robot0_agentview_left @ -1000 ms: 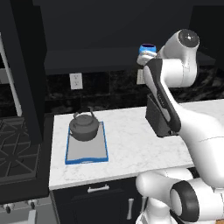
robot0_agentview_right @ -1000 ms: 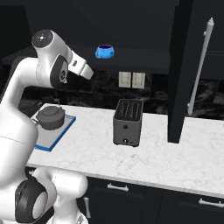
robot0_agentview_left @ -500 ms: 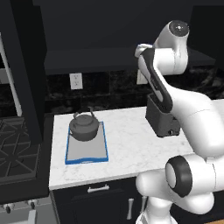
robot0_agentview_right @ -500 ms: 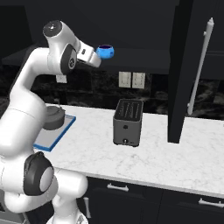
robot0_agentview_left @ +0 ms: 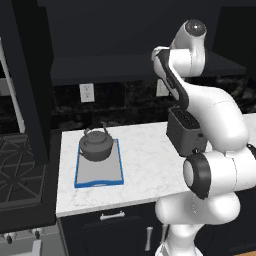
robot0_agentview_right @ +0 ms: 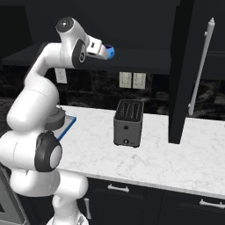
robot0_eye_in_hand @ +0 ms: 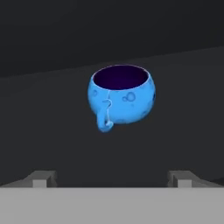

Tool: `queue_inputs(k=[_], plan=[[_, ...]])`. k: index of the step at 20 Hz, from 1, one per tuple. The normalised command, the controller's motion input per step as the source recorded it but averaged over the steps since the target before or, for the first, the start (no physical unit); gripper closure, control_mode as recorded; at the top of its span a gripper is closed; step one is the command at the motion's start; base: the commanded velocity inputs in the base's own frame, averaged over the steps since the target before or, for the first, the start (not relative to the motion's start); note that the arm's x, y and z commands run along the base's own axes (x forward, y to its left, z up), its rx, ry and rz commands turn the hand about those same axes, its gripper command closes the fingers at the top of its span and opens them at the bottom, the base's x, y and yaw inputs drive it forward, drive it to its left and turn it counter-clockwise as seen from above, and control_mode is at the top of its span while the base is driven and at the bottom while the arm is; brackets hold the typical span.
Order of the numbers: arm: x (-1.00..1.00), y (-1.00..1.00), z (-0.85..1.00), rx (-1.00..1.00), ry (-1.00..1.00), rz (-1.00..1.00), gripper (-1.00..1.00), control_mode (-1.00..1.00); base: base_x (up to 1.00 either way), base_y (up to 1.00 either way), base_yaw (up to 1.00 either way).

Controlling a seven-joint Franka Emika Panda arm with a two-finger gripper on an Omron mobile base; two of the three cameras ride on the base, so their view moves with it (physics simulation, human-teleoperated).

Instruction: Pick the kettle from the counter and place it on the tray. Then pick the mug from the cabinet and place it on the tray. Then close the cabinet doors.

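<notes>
Fingers spread wide, holding nothing, facing the blue mug upright on the cabinet shelf. Kettle sits on the tray, on the table.

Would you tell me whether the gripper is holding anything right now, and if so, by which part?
Nothing is held. The gripper is open, its fingertips wide apart and short of the mug, which sits upright on the cabinet shelf ahead.
</notes>
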Motion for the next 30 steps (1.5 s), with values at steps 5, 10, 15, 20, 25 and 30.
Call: queue_inputs(k=[5,10,15,20,25,30], plan=[[0.34,-0.02,-0.01,-0.18,0.00,0.02,-1.00,-1.00,0.00,0.00,0.00],[0.28,0.00,0.00,-0.10,0.00,0.00,-1.00,-1.00,0.00,0.00,0.00],[0.21,0.00,0.00,0.00,0.00,0.00,-1.00,-1.00,0.00,0.00,0.00],[0.23,0.00,-0.03,0.00,0.00,-0.06,-1.00,-1.00,0.00,0.00,0.00],[0.17,0.00,-0.07,0.00,0.00,-0.12,-1.00,-1.00,0.00,0.00,0.00],[0.17,0.00,-0.02,0.00,0.00,-0.14,-1.00,-1.00,0.00,0.00,0.00]])
